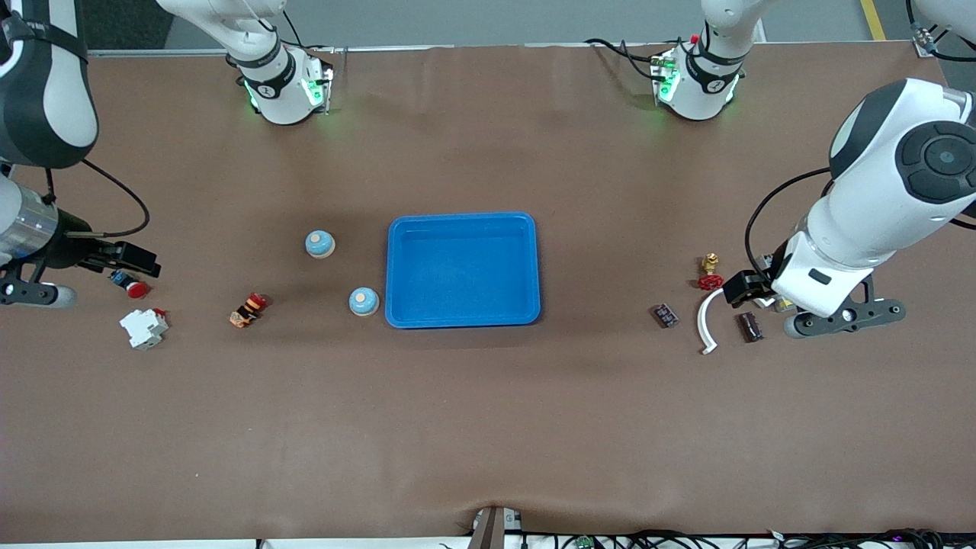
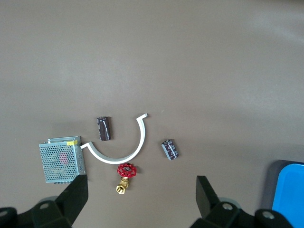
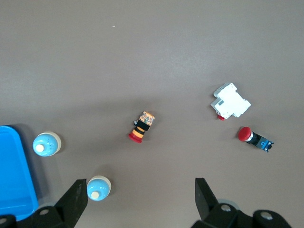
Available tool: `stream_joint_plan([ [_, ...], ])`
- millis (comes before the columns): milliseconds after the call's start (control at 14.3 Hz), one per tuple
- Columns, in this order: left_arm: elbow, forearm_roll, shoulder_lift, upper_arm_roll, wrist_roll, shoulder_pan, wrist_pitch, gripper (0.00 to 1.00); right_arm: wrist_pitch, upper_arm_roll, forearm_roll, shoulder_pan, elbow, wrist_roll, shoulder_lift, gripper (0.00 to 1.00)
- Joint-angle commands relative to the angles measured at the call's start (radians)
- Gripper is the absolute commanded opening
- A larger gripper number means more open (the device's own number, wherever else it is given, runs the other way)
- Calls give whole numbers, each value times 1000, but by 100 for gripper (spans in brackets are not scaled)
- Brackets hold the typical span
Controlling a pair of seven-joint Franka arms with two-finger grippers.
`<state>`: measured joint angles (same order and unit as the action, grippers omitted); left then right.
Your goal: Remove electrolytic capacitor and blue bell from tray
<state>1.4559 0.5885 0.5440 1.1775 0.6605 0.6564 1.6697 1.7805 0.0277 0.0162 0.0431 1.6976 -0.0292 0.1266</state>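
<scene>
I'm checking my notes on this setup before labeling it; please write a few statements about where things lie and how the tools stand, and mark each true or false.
1. The blue tray holds nothing. True.
2. Both bells sit inside the tray. False: the bell and the nearer bell stand on the table beside the tray, toward the right arm's end.
3. The two capacitors, one and the other, lie toward the left arm's end, on either side of the white curved strip. True.
4. The left tool is shut on a capacitor. False: it is open and holds nothing.
5. The right tool is open. True.
</scene>
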Motion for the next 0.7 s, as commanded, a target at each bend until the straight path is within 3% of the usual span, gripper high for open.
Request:
stream_joint_plan([
  [0,-3,4,-18,10,11,5,-22,100,-56,-22,11,18,-55,6,-7,100],
  [209,-3,5,-18,10,11,5,-22,100,-133,-15,13,-11,-119,-6,-8,100],
  [628,-3,5,-21,16,11,6,-24,100,-167,-5,10,-46,-127,-61,-76,100],
])
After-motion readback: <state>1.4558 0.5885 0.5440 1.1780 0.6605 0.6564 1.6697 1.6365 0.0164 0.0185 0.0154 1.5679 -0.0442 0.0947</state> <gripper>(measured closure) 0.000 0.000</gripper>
